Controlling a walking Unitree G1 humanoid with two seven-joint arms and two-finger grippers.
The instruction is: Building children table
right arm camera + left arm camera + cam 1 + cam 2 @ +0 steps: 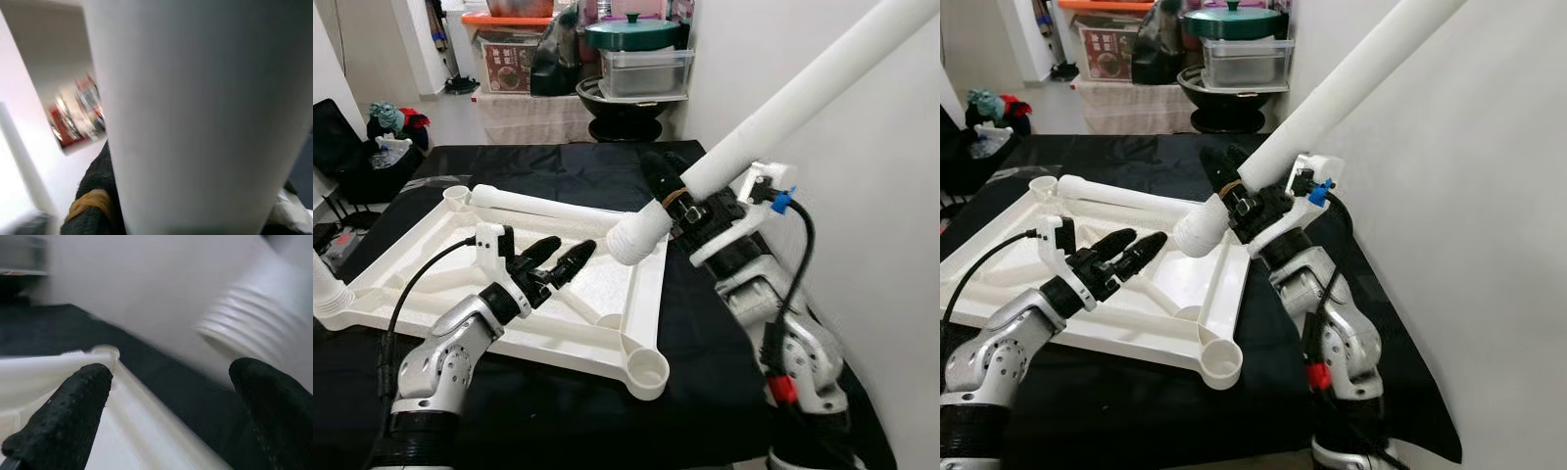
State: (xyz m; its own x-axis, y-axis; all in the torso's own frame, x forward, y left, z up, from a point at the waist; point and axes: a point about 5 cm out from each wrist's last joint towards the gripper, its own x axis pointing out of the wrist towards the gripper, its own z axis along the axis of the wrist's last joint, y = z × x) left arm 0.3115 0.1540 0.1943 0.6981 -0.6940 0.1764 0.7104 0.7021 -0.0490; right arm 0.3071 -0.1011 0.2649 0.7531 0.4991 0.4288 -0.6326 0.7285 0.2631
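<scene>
**Operator:** Between the right gripper's [674,196] black fingers, what is held?

**Technician:** A white table leg [773,110], a long tube. The fingers are pressed against its lower part, just above the threaded end [636,235]. From the grip the tube rises at a slant, up and away to the gripper's right, along the white wall [891,196]. A tan band sits on one finger beside the tube.

**Operator:** Position of the tabletop frame relative to that gripper?

**Technician:** The white tabletop frame [431,250] lies upside down on the black cloth [705,333], below and to the left of the gripper. The threaded end hangs just over the frame's right rail, apart from the open corner socket [647,371], which lies nearer the robot.

**Operator:** State of the left gripper?

**Technician:** The left gripper [560,257] is spread, holding nothing. Its fingers point across the frame's inner panel, just above the cross ribs. The threaded end lies ahead of it, close to its right finger.

**Operator:** Other legs?

**Technician:** A second leg [533,204] lies flat along the frame's far rail, beyond the left gripper. A ribbed white end [328,292] stands at the frame's left corner.
</scene>
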